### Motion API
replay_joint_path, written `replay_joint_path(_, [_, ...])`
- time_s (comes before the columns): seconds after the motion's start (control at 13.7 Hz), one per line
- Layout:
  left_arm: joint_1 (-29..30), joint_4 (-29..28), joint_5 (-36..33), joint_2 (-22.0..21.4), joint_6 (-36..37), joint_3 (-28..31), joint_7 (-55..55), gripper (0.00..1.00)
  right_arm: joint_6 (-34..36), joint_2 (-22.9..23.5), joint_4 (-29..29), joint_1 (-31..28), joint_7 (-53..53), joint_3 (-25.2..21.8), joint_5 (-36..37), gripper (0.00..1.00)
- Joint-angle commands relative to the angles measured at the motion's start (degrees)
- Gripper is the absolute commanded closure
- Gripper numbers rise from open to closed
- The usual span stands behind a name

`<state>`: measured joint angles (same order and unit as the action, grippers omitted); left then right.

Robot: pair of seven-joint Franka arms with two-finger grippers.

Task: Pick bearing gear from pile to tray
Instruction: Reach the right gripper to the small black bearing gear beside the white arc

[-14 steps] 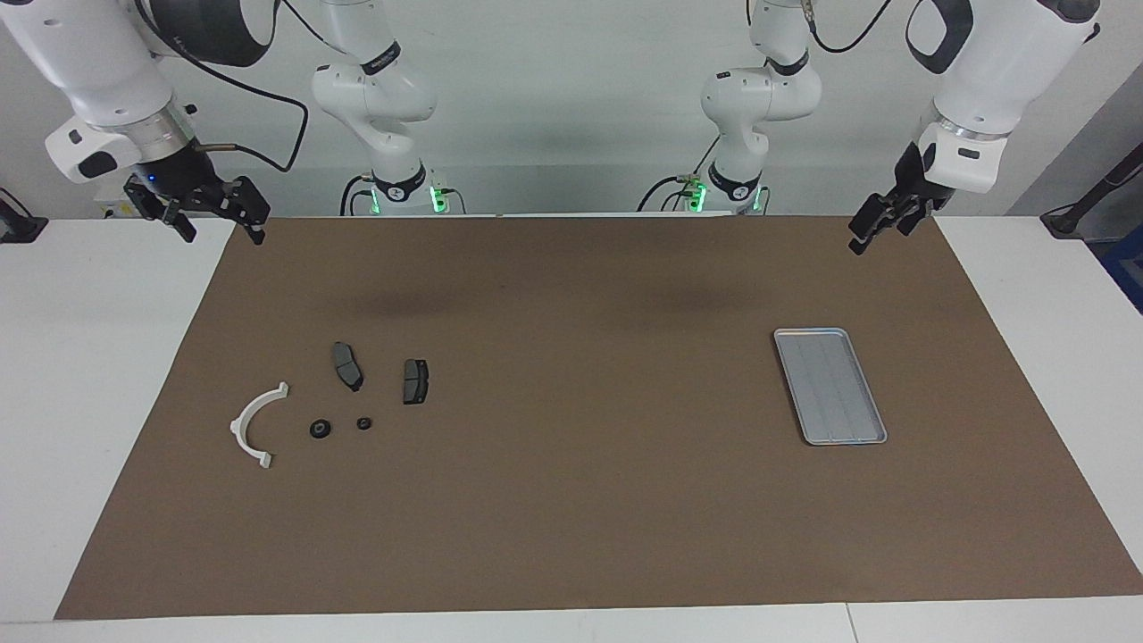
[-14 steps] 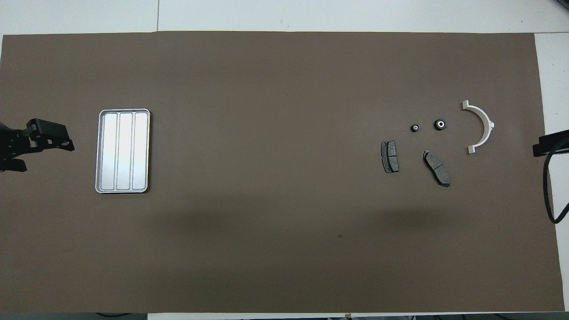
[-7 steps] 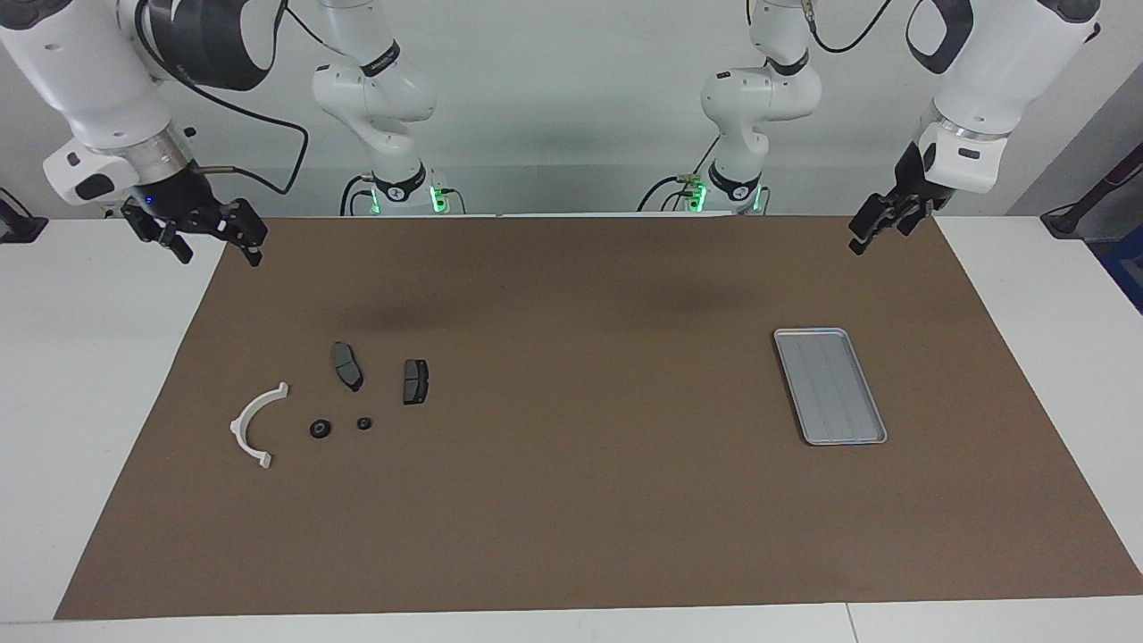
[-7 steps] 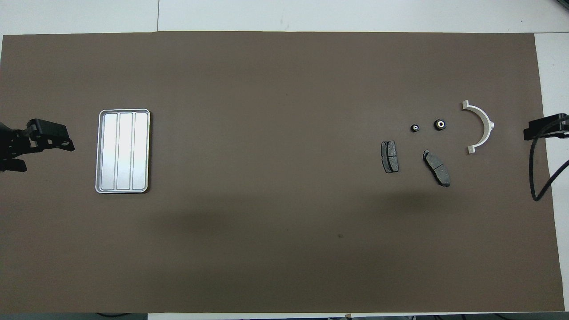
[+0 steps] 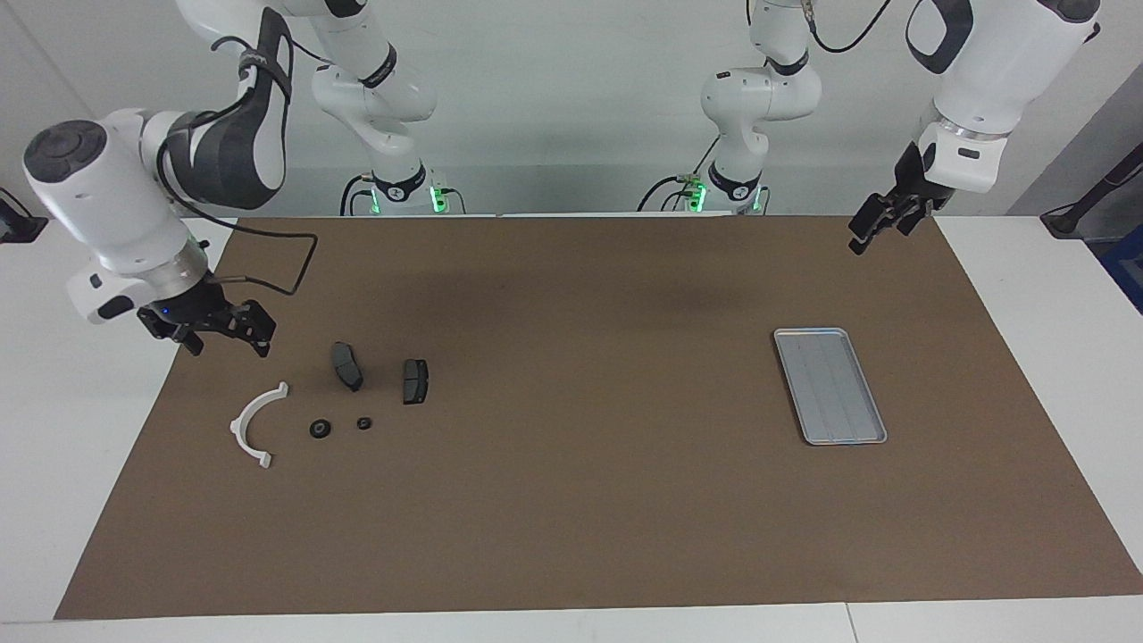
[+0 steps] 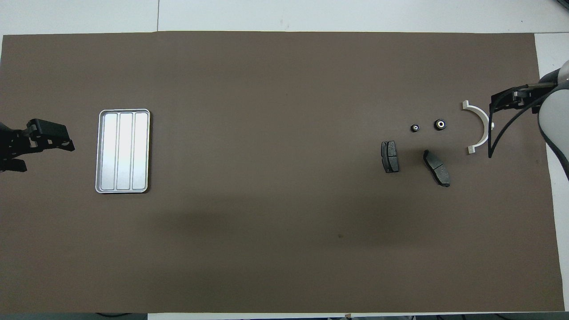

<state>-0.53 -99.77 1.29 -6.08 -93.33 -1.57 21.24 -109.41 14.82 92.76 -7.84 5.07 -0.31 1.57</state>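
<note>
The right end effector point(image 5: 223, 338) is hanging over the brown mat point(image 5: 580, 500) at the right arm's end of the table point(image 5: 54, 402), its fingers spread and gripping nothing, just beside the pile. That pile is lying loose on the mat: a white half-ring point(image 5: 254, 423), two dark brake pads point(image 5: 347, 365) point(image 5: 415, 380) nearer to the robots, and two small black round pieces point(image 5: 320, 429) point(image 5: 364, 423) (each showing a pale centre from overhead). The silver tray point(image 5: 830, 385) is sitting well apart, toward the left arm's end. The left end effector point(image 5: 880, 225) is waiting over the mat's edge, fingers released and holding nothing
</note>
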Motion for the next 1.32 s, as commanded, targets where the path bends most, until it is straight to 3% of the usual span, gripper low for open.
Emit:
replay_joint_path(0.0, [-0.2,-1.2,0.3,-1.3,0.5,0.2,-0.3,0.00,-2.1,4.3,-2.1,-0.3,0.2,0.6,-0.2,0.01])
replay_joint_path(0.8, [-0.2,-1.2,0.3,-1.3,0.5,0.2,-0.3,0.00,-14.2,13.7,-1.3,2.8,-0.1,0.7,-0.5,0.02])
replay_joint_path(1.24, [-0.2,-1.2,0.3,-1.3,0.5,0.2,-0.3,0.00,-13.5,15.1,0.2,3.8,0.2,0.7,-0.6,0.03])
